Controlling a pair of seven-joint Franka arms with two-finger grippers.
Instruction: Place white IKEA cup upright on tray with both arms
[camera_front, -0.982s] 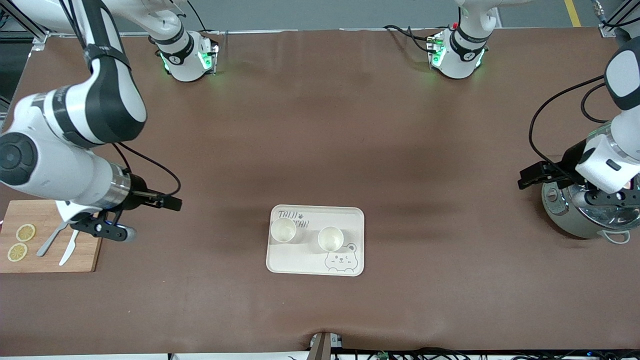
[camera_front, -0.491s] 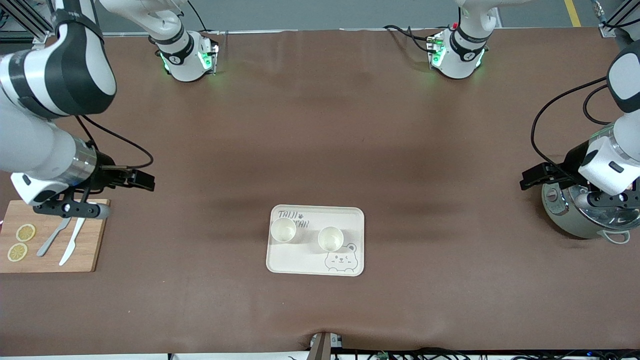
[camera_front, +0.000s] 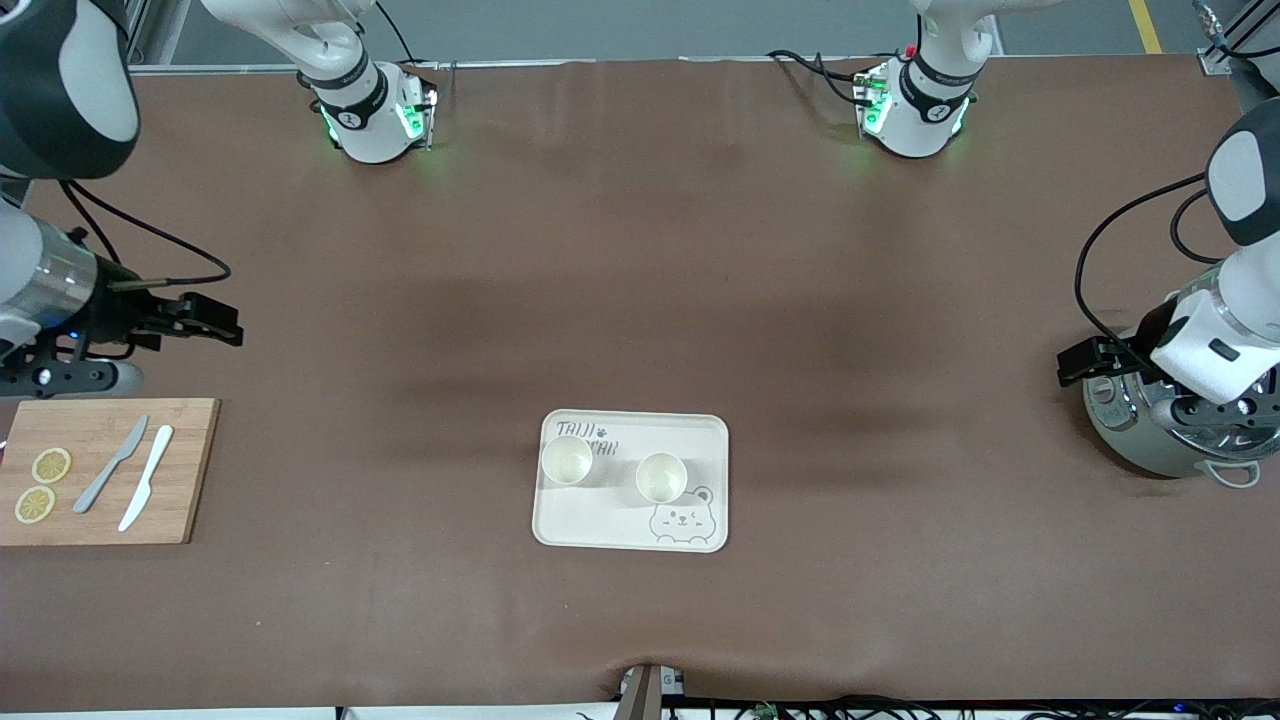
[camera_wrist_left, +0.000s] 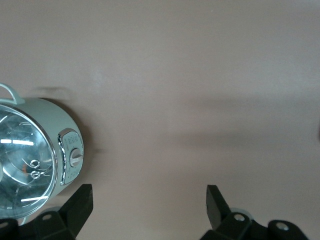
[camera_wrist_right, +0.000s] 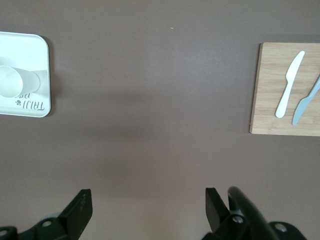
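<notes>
The cream bear tray (camera_front: 600, 525) lies mid-table, toward the front camera. Two white cups stand upright on it, side by side: one (camera_front: 567, 460) by the lettering, the other (camera_front: 661, 477) beside the bear face. Part of the tray (camera_wrist_right: 40, 55) and one cup (camera_wrist_right: 12, 82) also show in the right wrist view. My right gripper (camera_front: 70, 378) (camera_wrist_right: 148, 205) hangs open and empty over the bare table next to the cutting board. Over the bare table beside the pot at the left arm's end, my left gripper (camera_front: 1215, 405) (camera_wrist_left: 149, 200) is open and empty too.
A wooden cutting board (camera_front: 185, 470) (camera_wrist_right: 270, 115) at the right arm's end carries two lemon slices (camera_front: 40, 485), a grey knife (camera_front: 110, 465) and a white knife (camera_front: 147, 490). A pale green pot with a glass lid (camera_front: 1130, 440) (camera_wrist_left: 30, 160) stands at the left arm's end.
My right arm has drawn back from over the cutting board toward the right arm's end of the table, uncovering the knives. The left arm shifted only slightly. Tray and cups are unmoved.
</notes>
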